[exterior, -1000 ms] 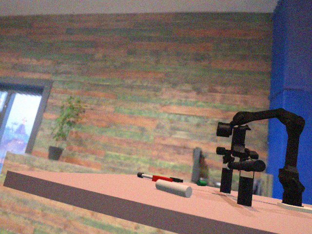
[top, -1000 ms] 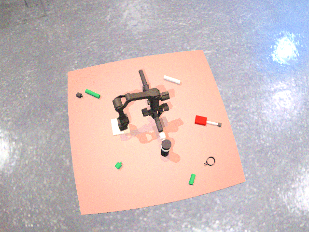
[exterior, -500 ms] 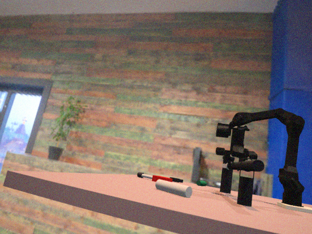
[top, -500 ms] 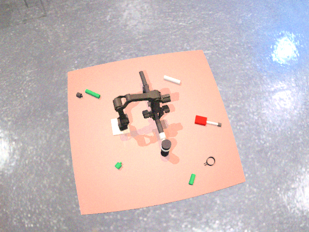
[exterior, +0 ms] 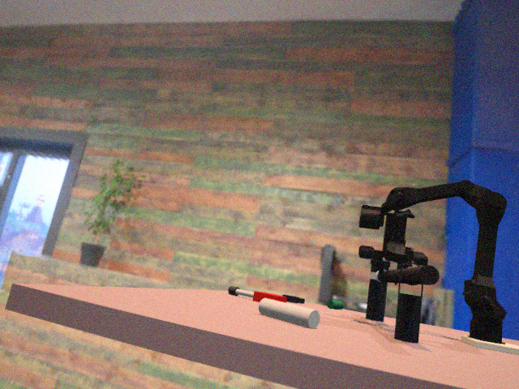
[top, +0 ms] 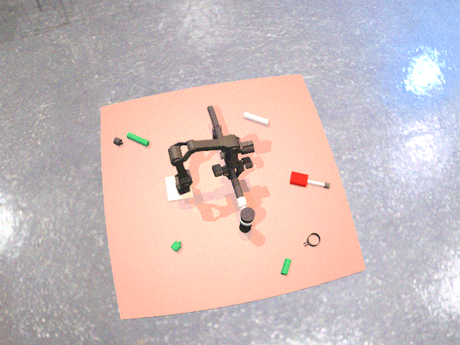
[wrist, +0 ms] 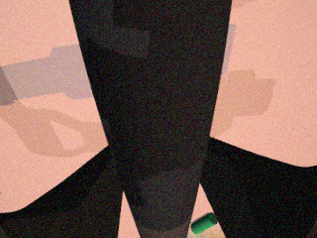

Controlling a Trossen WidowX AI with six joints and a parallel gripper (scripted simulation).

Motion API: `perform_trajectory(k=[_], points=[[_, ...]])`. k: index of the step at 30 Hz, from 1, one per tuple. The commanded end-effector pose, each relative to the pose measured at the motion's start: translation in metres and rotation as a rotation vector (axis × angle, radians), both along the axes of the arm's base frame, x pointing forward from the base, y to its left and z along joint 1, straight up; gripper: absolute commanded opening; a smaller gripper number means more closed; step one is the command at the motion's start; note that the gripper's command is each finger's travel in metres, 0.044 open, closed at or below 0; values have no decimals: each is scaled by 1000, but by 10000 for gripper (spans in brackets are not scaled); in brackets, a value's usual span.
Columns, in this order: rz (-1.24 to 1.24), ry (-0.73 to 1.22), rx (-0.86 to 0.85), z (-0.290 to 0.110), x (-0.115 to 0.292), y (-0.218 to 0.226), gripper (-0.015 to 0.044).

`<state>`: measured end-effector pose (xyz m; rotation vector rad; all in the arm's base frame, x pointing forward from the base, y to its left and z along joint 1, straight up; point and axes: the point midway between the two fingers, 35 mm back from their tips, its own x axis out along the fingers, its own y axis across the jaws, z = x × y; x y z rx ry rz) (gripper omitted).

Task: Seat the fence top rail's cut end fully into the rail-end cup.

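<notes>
The dark rail (top: 213, 116) (exterior: 404, 275) (wrist: 160, 89) lies roughly level above the table. My gripper (top: 233, 171) (wrist: 155, 143) is shut on it, one finger on each side. The loop cap (top: 213, 133) surrounds the rail over the small post (exterior: 408, 318). The white rail-end cup (top: 241, 202) (exterior: 376, 274) is at the rail's other end, beside the big post (top: 244, 228) (exterior: 375, 299). The rail's end meets the cup's mouth; I cannot tell how deep it sits. The white band (top: 246, 224) is just below the dark post cap (top: 247, 213).
A white cylinder (top: 256, 118) (exterior: 289, 313) and a red block with a white rod (top: 299, 179) (exterior: 268, 300) lie on the table. Also there are green cylinders (top: 137, 139) (top: 285, 266), a green cap (top: 176, 246), a dark cap (top: 117, 141) and a black ring band (top: 319, 239).
</notes>
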<state>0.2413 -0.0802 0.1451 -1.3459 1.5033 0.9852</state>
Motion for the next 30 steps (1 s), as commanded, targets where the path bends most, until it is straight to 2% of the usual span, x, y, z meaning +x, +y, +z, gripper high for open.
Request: perform_trajectory(k=[1,30], points=[[-1,-6,-19,3,-1,-5,0],[0,0,1,0,0,0,0]])
